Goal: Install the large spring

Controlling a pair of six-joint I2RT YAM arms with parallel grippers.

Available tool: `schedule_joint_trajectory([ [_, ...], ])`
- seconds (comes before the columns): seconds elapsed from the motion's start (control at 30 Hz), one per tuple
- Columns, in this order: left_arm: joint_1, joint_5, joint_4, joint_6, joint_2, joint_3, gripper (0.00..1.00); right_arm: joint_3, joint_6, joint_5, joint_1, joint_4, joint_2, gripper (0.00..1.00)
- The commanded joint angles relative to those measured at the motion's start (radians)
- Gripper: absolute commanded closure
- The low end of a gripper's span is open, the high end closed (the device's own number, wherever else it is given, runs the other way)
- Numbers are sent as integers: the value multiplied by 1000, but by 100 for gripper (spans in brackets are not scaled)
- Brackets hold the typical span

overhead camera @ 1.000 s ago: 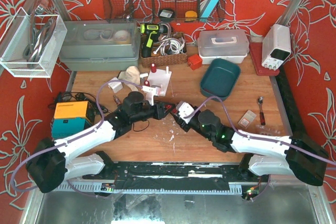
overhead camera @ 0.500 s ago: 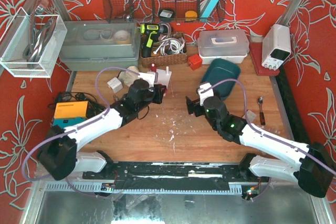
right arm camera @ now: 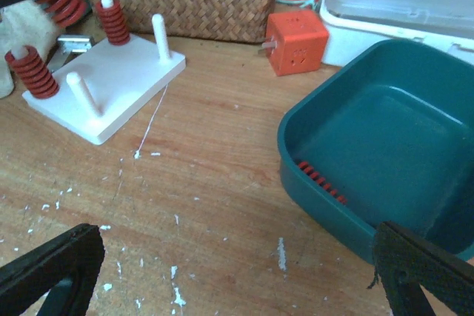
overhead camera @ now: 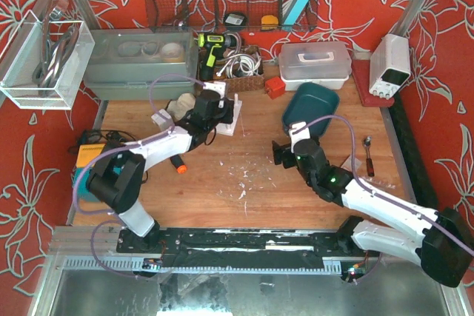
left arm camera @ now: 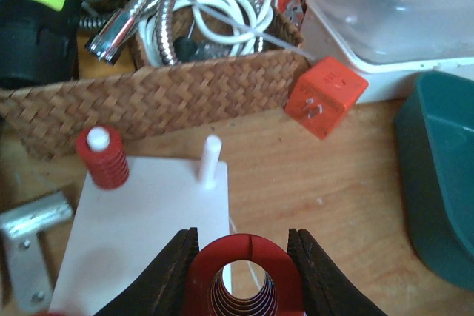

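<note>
Above white base (left arm camera: 148,227) edge, left end effector (left arm camera: 242,238) clamping large spring (left arm camera: 241,251), right end effector (right arm camera: 237,271) spread wide

Your left wrist view cuts off all but the open end of the large spring (left arm camera: 241,264), which hides the near part of the white peg board (left arm camera: 141,234). In your right wrist view the wall of the teal bin (right arm camera: 311,209) covers most of a red spring (right arm camera: 320,180), and both fingers (right arm camera: 52,268) run off the bottom edge.

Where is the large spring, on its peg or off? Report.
Off. The left pincer grips the large spring by the white base; the peg ahead stands bare.
</note>
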Motion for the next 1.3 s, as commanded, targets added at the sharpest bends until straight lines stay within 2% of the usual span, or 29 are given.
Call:
schedule_joint_trajectory([
  [0.0, 11, -33, 75, 28, 94, 100, 92, 19, 20, -51, -5, -28, 29, 1],
  [0.27, 48, -24, 18, 37, 312, 323, 92, 0, 11, -13, -5, -18, 13, 1],
  [0.53, 63, -27, -28, 59, 441, 465, 92, -4, 4, -24, -6, -12, 6, 1],
  [0.77, 68, -2, -63, 68, 487, 522, 92, -2, 2, -20, -6, -9, 12, 1],
  [1.27, 78, 1, -82, 83, 524, 528, 90, -1, 2, -10, -7, -7, 22, 1],
])
